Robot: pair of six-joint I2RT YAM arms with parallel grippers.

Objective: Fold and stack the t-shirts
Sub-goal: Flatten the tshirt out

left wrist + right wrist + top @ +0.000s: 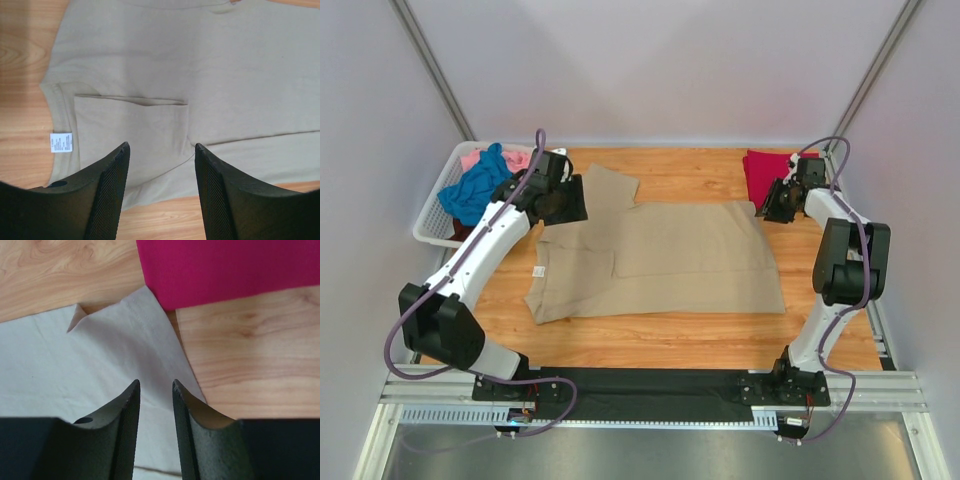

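A tan t-shirt [660, 255] lies spread flat on the wooden table, its near sleeve folded in over the chest [130, 125] and its far sleeve [610, 188] sticking out. My left gripper [565, 200] [161, 146] hovers open over the shirt's far edge by the collar, with nothing between its fingers. A crimson t-shirt [765, 172] [225, 270] lies folded at the back right. My right gripper [782, 205] [156, 382] stands over the tan shirt's hem corner [75, 365], its jaws slightly apart and empty. The blue t-shirt [475, 190] and the pink t-shirt [480, 158] are heaped in the basket.
The white lattice basket [430, 218] stands at the table's back left. A white care label [61, 142] shows inside the tan shirt's collar. Bare wood [670, 335] runs along the front, and grey walls close in the back and sides.
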